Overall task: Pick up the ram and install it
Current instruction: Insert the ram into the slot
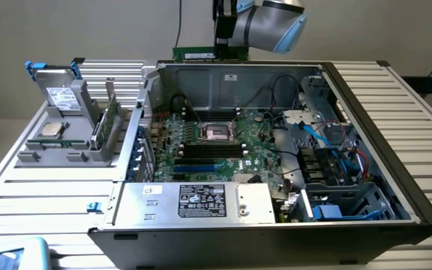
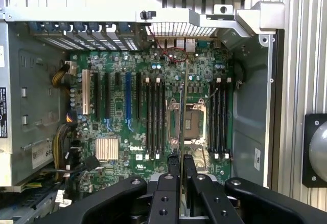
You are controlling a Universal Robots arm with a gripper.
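The ram hangs level above the back wall of the open computer case, clamped near its middle in the gripper, high over the motherboard

A plain beige wall stands behind a slatted metal table, evenly lit.

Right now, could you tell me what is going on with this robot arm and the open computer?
The arm's gripper holds the ram, jaws closed on the stick, up in the air over the open computer case. In the wrist view, the ram hangs edge-on above the motherboard, over the processor socket between the memory slots. It is not yet seated in any slot.
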